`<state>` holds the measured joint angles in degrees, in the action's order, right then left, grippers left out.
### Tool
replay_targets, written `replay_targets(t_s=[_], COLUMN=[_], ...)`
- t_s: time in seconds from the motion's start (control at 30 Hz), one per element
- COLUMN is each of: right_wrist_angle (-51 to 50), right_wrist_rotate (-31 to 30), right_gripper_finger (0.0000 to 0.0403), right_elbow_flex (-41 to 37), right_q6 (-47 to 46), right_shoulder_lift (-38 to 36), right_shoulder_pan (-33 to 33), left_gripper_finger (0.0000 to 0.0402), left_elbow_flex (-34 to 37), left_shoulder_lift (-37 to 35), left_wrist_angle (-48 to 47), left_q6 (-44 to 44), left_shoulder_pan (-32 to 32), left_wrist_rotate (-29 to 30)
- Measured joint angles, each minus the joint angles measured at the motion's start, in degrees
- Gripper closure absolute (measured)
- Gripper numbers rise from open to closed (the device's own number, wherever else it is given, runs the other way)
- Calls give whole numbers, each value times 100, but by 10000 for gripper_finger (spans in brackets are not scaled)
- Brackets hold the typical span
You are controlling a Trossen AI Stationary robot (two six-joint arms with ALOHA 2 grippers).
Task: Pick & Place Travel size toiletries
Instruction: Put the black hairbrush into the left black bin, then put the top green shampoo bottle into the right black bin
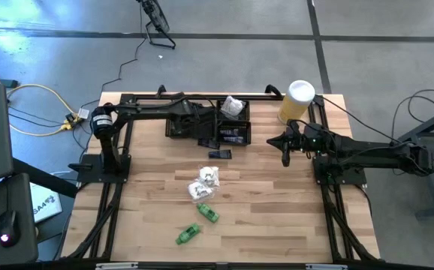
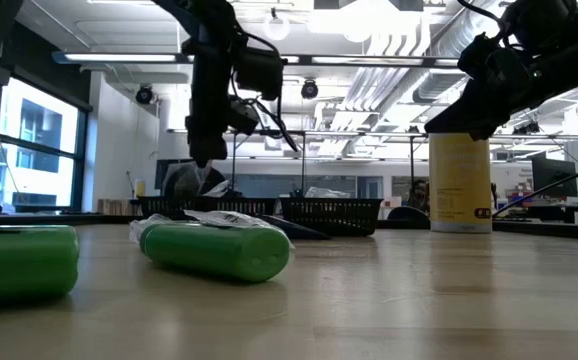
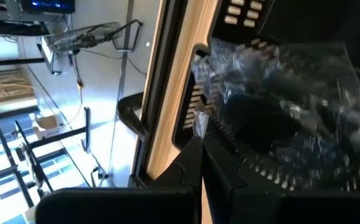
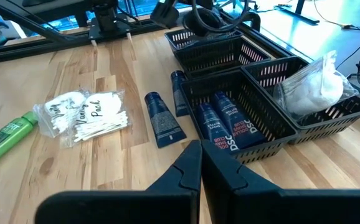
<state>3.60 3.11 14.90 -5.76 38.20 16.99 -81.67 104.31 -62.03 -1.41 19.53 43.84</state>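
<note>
Both arms hang above the table with fingers pressed together, the left gripper (image 1: 202,129) pinching a clear bag over the mesh trays (image 1: 236,133) at the back, the right gripper (image 1: 285,154) empty beside them, while green tubes (image 1: 189,233), white sachets (image 1: 204,182) and a navy tube (image 4: 163,118) lie on the wood

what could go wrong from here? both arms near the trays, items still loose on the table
1. The left gripper hangs shut over the mesh trays, pinching a clear bag; it might snag the bag or nudge a tray.
2. Two dark tubes lie on the table, one right against the tray wall, leaving little room for fingers.
3. The swab packs overlap, so one grab may lift both.
</note>
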Motion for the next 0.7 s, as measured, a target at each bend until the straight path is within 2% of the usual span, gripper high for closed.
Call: replay_targets(t_s=[0.23, 0.53, 0.7], right_wrist_angle=[-2, -4, -4], right_wrist_rotate=[0, 0, 0], right_gripper_finger=[401, 401, 401], right_elbow_flex=[0, 0, 0], right_q6=[0, 0, 0], right_shoulder_lift=[2, 1, 1], right_shoulder_pan=[0, 0, 0], left_gripper_finger=[393, 308, 296], left_elbow_flex=[24, 24, -146], left_shoulder_lift=[0, 0, 2], left_wrist_angle=[146, 154, 66], left_q6=[-31, -42, -35], left_shoulder_pan=[0, -2, -4], left_wrist_rotate=[17, -156, -320])
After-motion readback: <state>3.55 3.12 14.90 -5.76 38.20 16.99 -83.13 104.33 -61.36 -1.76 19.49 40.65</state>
